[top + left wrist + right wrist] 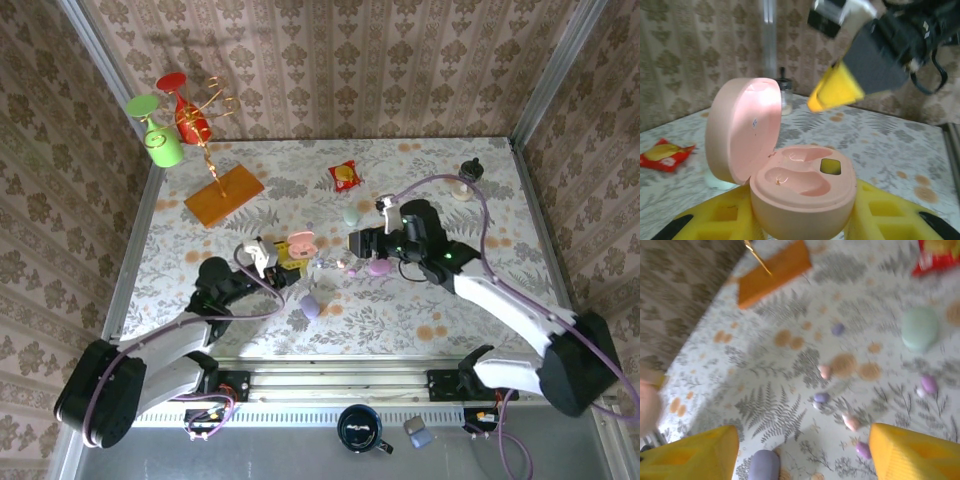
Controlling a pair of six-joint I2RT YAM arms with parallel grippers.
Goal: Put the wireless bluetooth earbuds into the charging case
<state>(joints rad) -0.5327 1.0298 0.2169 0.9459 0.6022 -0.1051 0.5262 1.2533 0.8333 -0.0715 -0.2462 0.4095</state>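
The pink charging case (802, 192) stands open, its lid (742, 127) swung up to the left and both wells empty. My left gripper (802, 215) is shut on its base, with yellow fingers (715, 220) on either side; from above the case (300, 243) sits left of centre. My right gripper (802, 460) hangs open over the table with nothing between its fingers (915, 455). Below it lie several wireless bluetooth earbuds: a pinkish one (824, 371), a purple one (821, 397) and another pinkish one (852, 422). The right gripper (355, 243) is just right of the case.
A purple closed case (764, 465) lies near my right gripper's left finger, and a green case (920, 329) lies further back. An orange board (224, 193) with a cup stand, a red packet (344, 176) and a small bottle (468, 175) sit toward the back.
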